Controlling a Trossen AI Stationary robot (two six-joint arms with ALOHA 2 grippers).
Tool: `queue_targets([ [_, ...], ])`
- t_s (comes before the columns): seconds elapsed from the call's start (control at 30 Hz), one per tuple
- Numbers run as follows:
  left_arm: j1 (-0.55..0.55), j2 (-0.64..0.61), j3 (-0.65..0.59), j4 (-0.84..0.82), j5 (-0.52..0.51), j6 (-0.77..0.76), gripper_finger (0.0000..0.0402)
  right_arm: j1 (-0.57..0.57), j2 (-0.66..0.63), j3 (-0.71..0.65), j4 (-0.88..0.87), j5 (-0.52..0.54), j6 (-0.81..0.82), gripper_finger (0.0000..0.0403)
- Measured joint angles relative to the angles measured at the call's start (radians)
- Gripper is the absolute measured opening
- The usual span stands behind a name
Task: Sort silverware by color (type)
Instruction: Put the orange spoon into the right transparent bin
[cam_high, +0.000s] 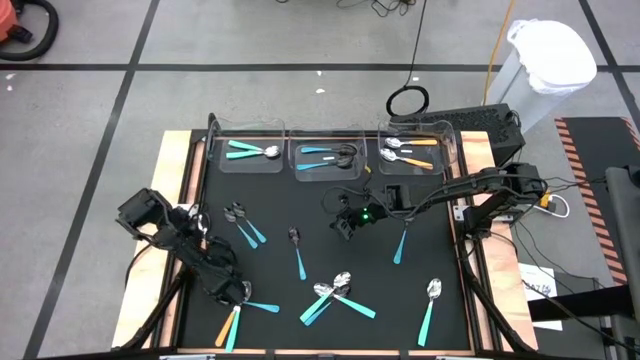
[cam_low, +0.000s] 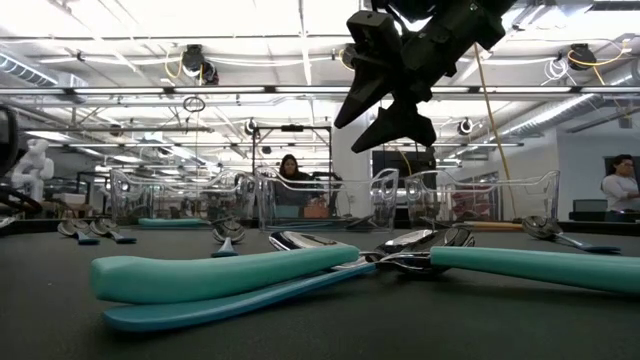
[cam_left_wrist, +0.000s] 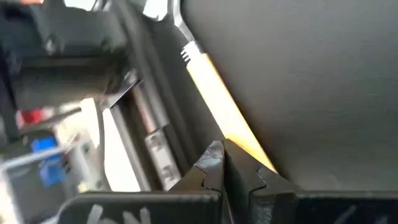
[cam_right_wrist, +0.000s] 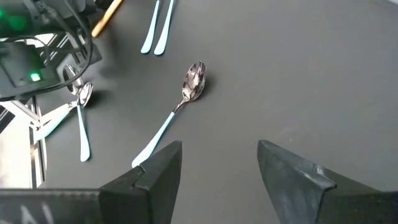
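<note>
Black matting (cam_high: 330, 260) covers the table, and nearest the front edge the left gripper (cam_high: 232, 292) is down at the mat's front left corner, its fingers closed and empty beside the handle of an orange spoon (cam_high: 225, 327); the left wrist view shows the handle (cam_left_wrist: 217, 99) passing behind the closed tips. If the grip lands far along the thin, smooth handle, I'd worry the spoon could swing or slide out on the lift, or snag the teal spoon (cam_high: 262, 307) lying just beside it. Scattered mid-table are more spoons, including a crossed cluster (cam_high: 335, 295) that could drag together if one is pulled. Farther back, the right gripper (cam_high: 346, 222) hangs above the mat with fingers spread and holding nothing, a light blue spoon (cam_right_wrist: 180, 109) below it. At the back stand three clear trays (cam_high: 330, 158); the orange ones lie in the right tray (cam_high: 420, 153), so a long carry across could cross the right arm's path.
</note>
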Motion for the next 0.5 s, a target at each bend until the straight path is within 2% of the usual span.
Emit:
queue_targets([
  [0.3,0.02,-0.08,0.063,-0.013,-0.153,0.007,0.0003,0.0,0.0,0.0,0.0,0.0,-0.007,0.0205],
  [0.5,0.027,-0.153,0.079,-0.032,-0.155,-0.011,0.0003,0.0,0.0,0.0,0.0,0.0,0.0,0.0205],
])
